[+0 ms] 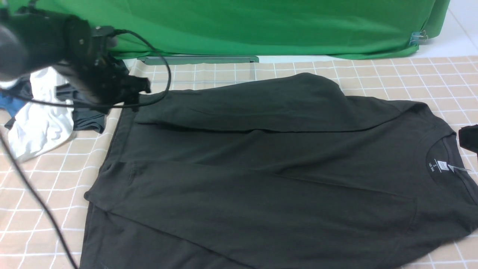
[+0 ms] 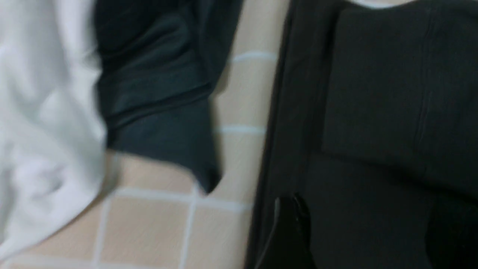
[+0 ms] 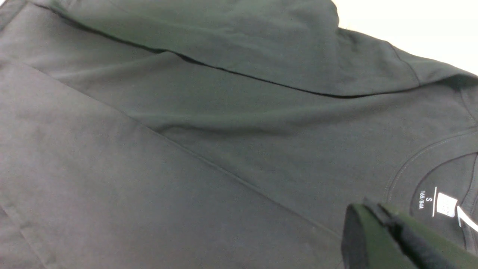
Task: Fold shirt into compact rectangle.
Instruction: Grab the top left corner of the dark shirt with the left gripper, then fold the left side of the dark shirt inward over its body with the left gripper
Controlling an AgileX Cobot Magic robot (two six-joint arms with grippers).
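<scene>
**Shirt** (image 1: pixel 261 168): black, laid flat across the checked tablecloth (image 1: pixel 410 74). The collar lies to the right and the hem to the left. It fills most of the middle of the cloth.
- Far sleeve (image 1: pixel 242 104): folded along the body, with its cuff at the far left corner.
- Neck tag (image 1: pixel 442 165): white, inside the collar.
- Edges: the near edge and the near left corner run out of the front view. The far edge lies well short of the green backdrop (image 1: pixel 261 26).
- Open room: bare cloth at the far right, at the near left, and in a thin strip beside the hem.

**Left gripper** (image 1: pixel 142 89): above the far left corner of the shirt, by the cuff. It is blurred, and only one finger (image 2: pixel 291 231) shows clearly. Its jaws are open and hold no cloth.

**Right gripper** (image 3: pixel 358 215): cut off at the right edge of the front view, beside the collar. The jaws are together with nothing between them.

**Surroundings**
- Dark grey garment (image 1: pixel 87 119): just beside the hem and apart from it.
- White garment (image 1: pixel 41 123): further left, partly hidden by the arm.
- Cable (image 1: pixel 37 201): crosses the near left.
</scene>
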